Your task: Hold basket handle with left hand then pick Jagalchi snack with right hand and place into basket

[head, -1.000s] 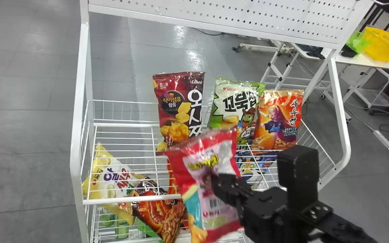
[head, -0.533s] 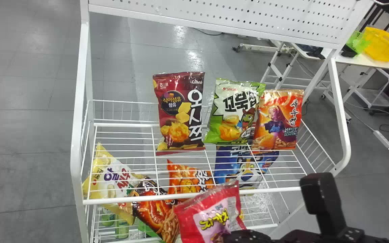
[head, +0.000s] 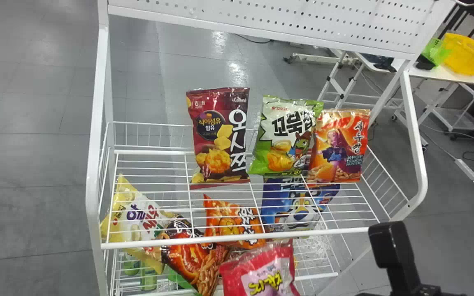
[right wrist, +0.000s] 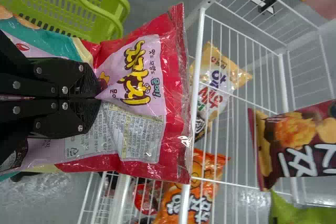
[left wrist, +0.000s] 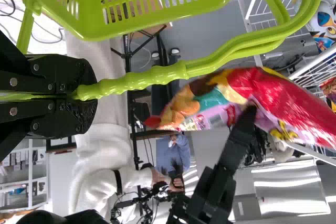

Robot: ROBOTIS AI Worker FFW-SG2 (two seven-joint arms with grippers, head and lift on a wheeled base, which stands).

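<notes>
At the head view's bottom edge is part of my right gripper (head: 397,259), right of the red and pink Jagalchi bag (head: 259,275). In the right wrist view this gripper (right wrist: 97,97) is shut on the middle of the bag (right wrist: 173,98), pinching its film. The green basket (right wrist: 68,9) is apart from the bag there. In the left wrist view my left gripper (left wrist: 84,94) is shut on the handle (left wrist: 152,77) of the basket (left wrist: 157,11). The bag (left wrist: 310,103) hangs beside that handle, outside the basket, with the right gripper's fingers (left wrist: 244,124) against it.
A white wire rack (head: 237,237) stands ahead. Maroon (head: 220,135), green (head: 282,135) and orange (head: 338,144) snack bags stand on its upper shelf. Several more bags lie lower, among them a blue one (head: 298,205). Farther off is a yellow basket (head: 467,53).
My right gripper and the Jagalchi bag have moved back from the rack, down to the head view's bottom edge. The snack bags on the rack appear unmoved.
</notes>
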